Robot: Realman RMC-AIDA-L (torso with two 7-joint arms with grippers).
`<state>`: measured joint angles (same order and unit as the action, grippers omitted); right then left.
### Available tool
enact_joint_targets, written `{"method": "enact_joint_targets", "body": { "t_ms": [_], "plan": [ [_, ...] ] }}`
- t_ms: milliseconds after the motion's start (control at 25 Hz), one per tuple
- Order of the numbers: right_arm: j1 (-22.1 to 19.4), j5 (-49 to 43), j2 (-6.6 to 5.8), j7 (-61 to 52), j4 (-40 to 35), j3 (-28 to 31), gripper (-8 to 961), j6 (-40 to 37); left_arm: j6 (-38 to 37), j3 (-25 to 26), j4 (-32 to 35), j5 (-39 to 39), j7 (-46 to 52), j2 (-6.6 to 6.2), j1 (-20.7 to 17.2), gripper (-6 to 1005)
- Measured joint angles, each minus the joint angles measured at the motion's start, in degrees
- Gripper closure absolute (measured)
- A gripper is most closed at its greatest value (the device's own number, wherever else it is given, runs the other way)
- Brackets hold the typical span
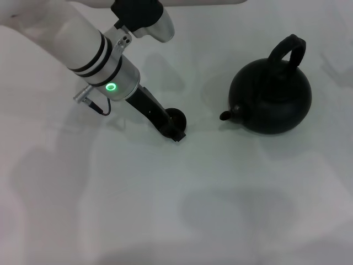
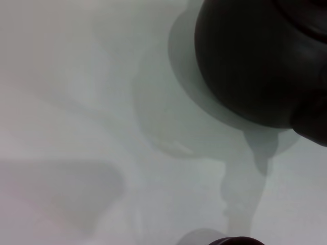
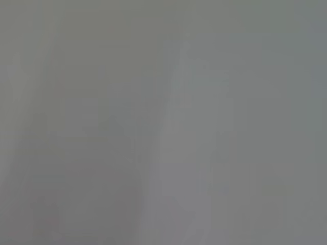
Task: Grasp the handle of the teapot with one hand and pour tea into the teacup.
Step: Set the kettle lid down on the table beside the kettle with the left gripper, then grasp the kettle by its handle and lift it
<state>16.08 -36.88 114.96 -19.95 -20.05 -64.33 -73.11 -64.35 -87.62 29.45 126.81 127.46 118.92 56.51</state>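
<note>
From the head camera, the teapot (image 1: pixel 271 99) stands upright on the white table (image 1: pixel 231 210), right of centre, its handle (image 1: pixel 287 52) arching over the top and its spout pointing toward the left gripper (image 1: pixel 174 131). That gripper reaches down beside the teacup (image 1: pixel 176 117), hiding most of it; whether its fingers are apart or together cannot be told. The left wrist camera shows the teapot's dark round body (image 2: pixel 255 61) close by, above its shadow on the table. The right wrist camera shows only blank grey surface; the right gripper is unseen.
</note>
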Motion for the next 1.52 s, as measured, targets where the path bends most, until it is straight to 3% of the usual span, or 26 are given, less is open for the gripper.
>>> {"method": "enact_joint_targets", "body": {
  "t_ms": [760,920,1200,1520],
  "plan": [
    [-0.36,0.05,0.00,0.00,0.62,0.16,81,-1.08,-1.35,-2.22,2.93,1.70,2.51,0.00,-0.19,206],
    [-0.38,0.06,0.00,-0.01,0.71,0.09,82,-1.08,-2.58,-2.26,7.48,3.91,4.20,-0.01,-2.21,131],
    [-0.42,0.11,0.00,-0.01,0.72,-0.16,83,-1.08,-5.70,-2.34,15.82,7.24,7.73,-0.05,-6.24,122],
    [-0.44,0.02,-0.01,-0.05,0.28,-0.14,84,-1.07,-8.73,-2.34,30.56,10.13,9.53,-0.01,-13.04,120]
  ]
}}
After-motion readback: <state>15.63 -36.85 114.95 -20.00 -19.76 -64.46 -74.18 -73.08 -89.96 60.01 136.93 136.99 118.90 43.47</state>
